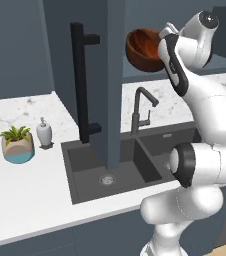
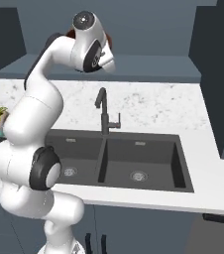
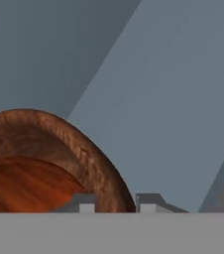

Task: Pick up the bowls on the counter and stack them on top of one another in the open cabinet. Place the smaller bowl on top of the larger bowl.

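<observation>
The larger bowl is raised well above the counter, level with the upper part of the open cabinet's door, which stands edge-on over the sink with its long black bar handle on the left face. In the left base view the bowl is tilted: its mouth faces up and to the right, toward the arm and camera, showing the glossy reddish-brown inside, and its dark rounded underside turns down and to the left, away from the arm. Being round, it has no long axis; its rim plane is tilted, with the mouth still facing upward. The bowl sits directly left of the wrist, at the end of the gripper. In the hand view the rim arches up from the lower left and drops between the two fingertips, one tip inside the rim over the red interior and the other outside it against the grey panel behind. The jaws stand narrowly apart, closed onto the rim wall, so the gripper grasps the bowl by its edge. In the right base view just a sliver of brown shows behind the wrist. On the counter to the left stand a plant pot and, just beside it, a white soap dispenser; a dark faucet rises behind the sink.
</observation>
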